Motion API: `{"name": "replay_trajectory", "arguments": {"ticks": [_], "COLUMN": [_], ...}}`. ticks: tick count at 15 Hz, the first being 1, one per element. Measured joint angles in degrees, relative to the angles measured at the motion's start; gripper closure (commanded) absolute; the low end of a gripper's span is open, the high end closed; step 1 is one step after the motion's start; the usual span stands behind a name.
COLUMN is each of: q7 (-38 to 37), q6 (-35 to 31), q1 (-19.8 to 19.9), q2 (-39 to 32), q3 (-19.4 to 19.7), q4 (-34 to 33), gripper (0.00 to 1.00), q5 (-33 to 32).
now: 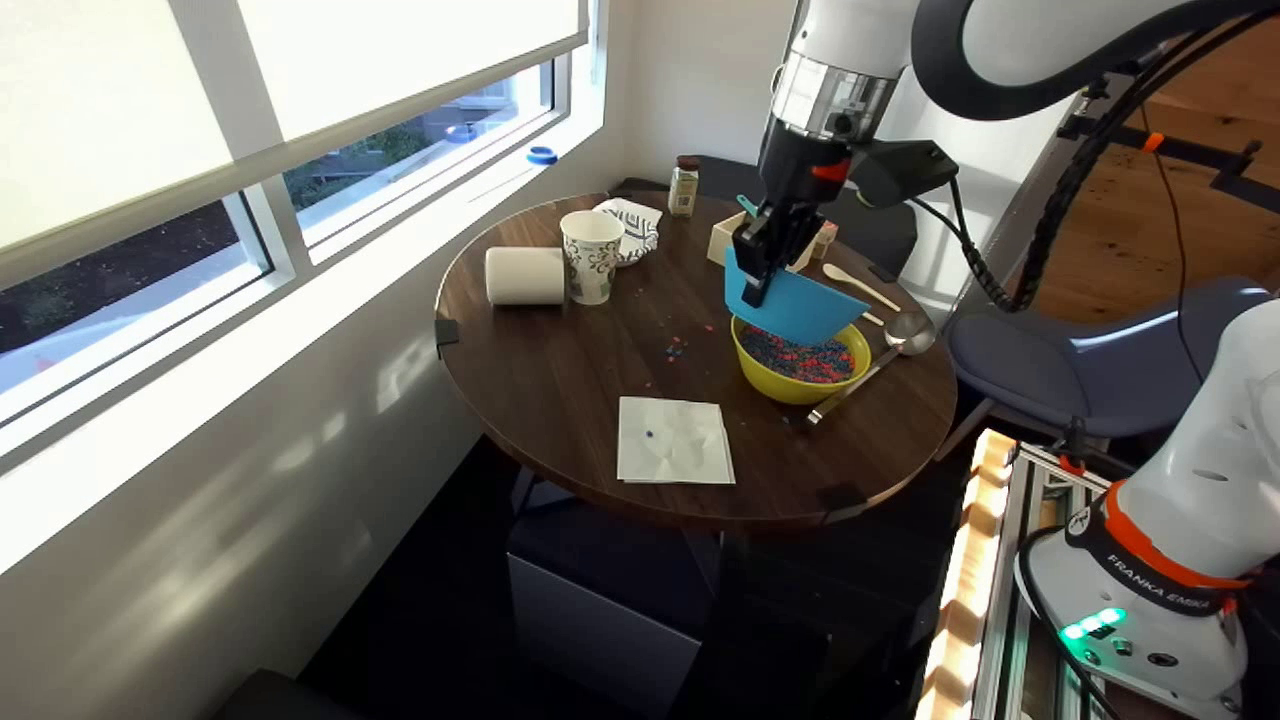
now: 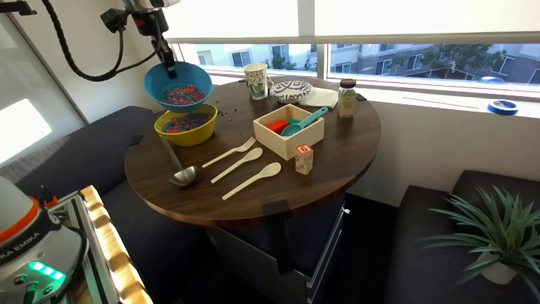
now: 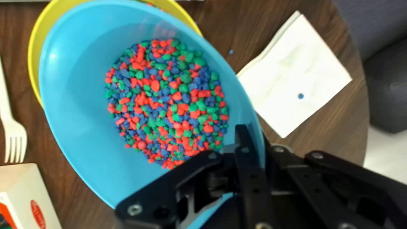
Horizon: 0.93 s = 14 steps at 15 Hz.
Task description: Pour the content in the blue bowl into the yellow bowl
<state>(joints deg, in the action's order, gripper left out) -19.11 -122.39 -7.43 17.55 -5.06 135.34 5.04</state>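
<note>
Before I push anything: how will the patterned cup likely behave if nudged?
The patterned cup probably tips easily: it's taller than wide and narrows toward its base. Its wall looks like thin paper, so it may be light and dent if squeezed; any contents are hidden.

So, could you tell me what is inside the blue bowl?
In the wrist view, the blue bowl holds small red, green and blue bits. What lies beneath them cannot be seen, and the fingers cover part of its side.
</note>
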Motion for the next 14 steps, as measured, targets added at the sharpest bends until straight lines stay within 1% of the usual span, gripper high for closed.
{"name": "replay_trajectory", "arguments": {"ticks": [4,8,14], "q7": [7.4,12.5,20.3], "q6": [3.8,8.0,14.0], "q1": [0.0,0.0,0.3], "q2": [1.4,2.4,4.3], "q3": [0.4,1.3,5.0], "q4": [0.0,0.0,0.0], "gripper": [0.99,0.99,0.99], "q5": [7.4,12.3,18.2]}}
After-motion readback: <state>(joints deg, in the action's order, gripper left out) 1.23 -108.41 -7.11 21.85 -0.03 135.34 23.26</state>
